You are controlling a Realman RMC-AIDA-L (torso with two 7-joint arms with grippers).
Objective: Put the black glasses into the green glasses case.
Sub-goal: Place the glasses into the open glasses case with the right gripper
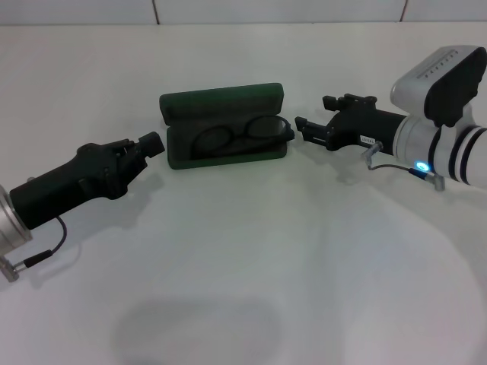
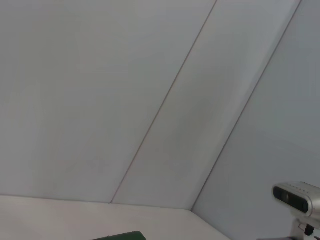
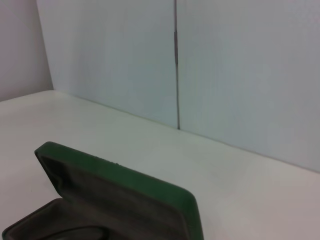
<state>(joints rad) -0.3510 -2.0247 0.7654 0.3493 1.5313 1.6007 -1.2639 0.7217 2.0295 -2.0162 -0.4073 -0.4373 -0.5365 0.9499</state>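
Observation:
The green glasses case (image 1: 223, 109) lies open in the middle of the table, its lid standing up at the back. The black glasses (image 1: 240, 136) lie inside its lower half, their right end at the case's right wall. My right gripper (image 1: 300, 129) is just right of the case, level with that end of the glasses, with its fingers apart and nothing between them. My left gripper (image 1: 156, 144) rests left of the case, shut and empty, a short gap away. The right wrist view shows the case lid (image 3: 125, 186) close up. The left wrist view shows only a corner of the case (image 2: 122, 236).
The white table (image 1: 251, 258) spreads out in front of the case. A pale panelled wall (image 3: 225, 65) stands behind it. The right arm's white wrist camera (image 2: 296, 196) shows in the left wrist view.

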